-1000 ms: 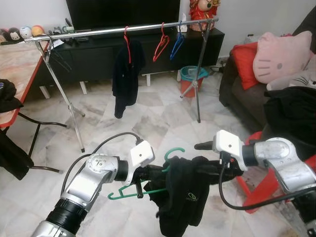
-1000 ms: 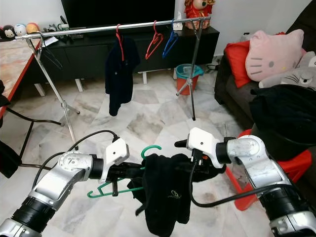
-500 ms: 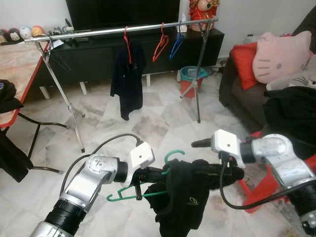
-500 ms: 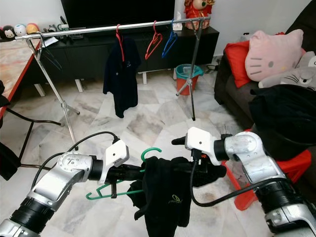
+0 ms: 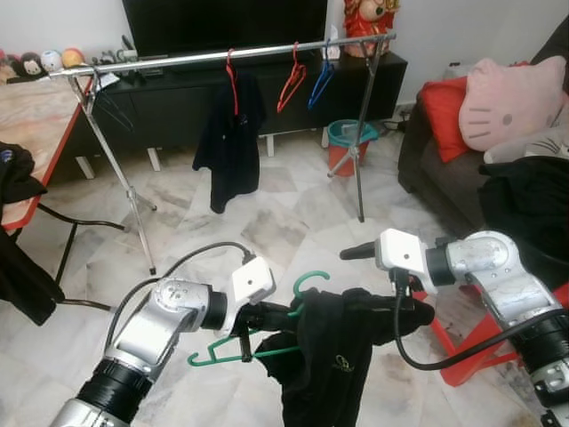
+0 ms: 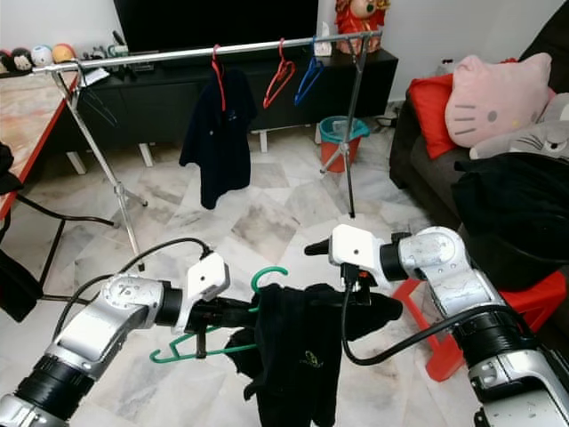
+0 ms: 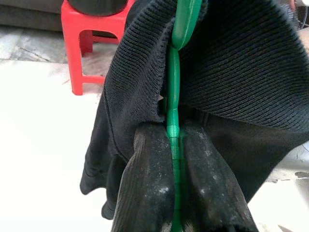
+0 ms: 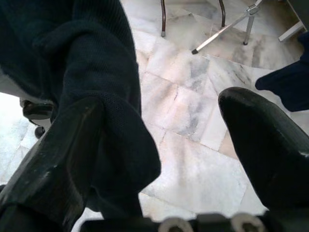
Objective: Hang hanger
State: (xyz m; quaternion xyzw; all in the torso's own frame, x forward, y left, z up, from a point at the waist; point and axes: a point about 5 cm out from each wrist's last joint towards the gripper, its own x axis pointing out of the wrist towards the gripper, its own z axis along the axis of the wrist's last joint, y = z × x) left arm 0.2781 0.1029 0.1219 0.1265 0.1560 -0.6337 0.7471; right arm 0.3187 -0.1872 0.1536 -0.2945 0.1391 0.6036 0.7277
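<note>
Though the black garment (image 5: 331, 356) is already partly on the green hanger (image 5: 233, 354), hanging isn't done: the rack rail (image 5: 222, 55) is well away across the floor, w/ a dark shirt (image 5: 229, 142), red and blue hangers on it. Left gripper (image 5: 260, 318), arm bent low in front, has its fingers (image 7: 147, 183) clamped on the hanger bar. Right gripper (image 6: 369, 310) reaches in from the right, fingers (image 8: 263, 145) apart, one tucked in the cloth. Next, I'd guess: get the garment fully on, walk over, hook it.

Green hanger (image 5: 267, 342) w/ black garment (image 5: 333, 356); red stool (image 7: 89, 29); grey-veined white marble floor (image 5: 267, 222)
</note>
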